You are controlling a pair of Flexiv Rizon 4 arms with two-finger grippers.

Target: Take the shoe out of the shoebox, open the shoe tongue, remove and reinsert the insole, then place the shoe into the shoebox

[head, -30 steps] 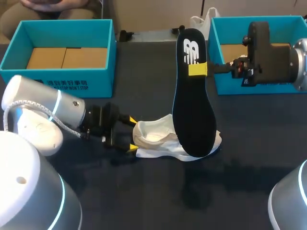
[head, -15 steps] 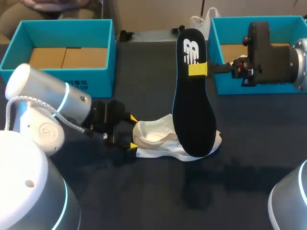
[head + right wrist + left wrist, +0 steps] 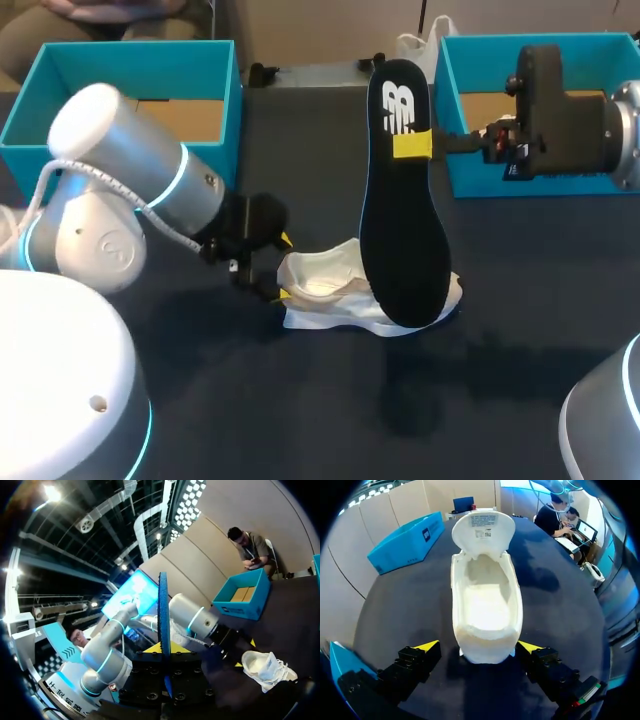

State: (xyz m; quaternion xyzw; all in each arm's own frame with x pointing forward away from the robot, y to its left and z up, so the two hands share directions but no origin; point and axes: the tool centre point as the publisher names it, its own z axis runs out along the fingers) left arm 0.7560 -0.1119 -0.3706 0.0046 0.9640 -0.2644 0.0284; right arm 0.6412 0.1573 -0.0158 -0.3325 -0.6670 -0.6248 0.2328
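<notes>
The shoe (image 3: 340, 295) is lying on its sole near the middle of the tabletop (image 3: 300, 410), with its long axis running across from side to side. Its heel is pointing toward the left arm (image 3: 150, 195) and its toe toward the right side. In the left wrist view the shoe (image 3: 486, 615) is pointing straight away from the jaws. Its tongue is folded forward over the toe and its inside is showing open.

The left jaws are standing released, one yellow tip on each side of the heel. One tip is sitting apart from the heel and the other just beside it.

The right arm (image 3: 570, 115) is coming in from the right, its jaws clenched on the insole (image 3: 403, 200) near the narrow, logo-bearing end. The insole is hanging lengthwise, its narrow end pointing to the far edge and its broad end overlapping the front of the shoe. Whether it is touching the shoe I cannot tell. In the right wrist view the insole (image 3: 164, 615) is showing edge-on between the yellow tips.

The left box (image 3: 130, 50) and the right box (image 3: 450, 110) are standing open at the far corners, well apart from the shoe. The shoe is also sitting well away from the near edge.
</notes>
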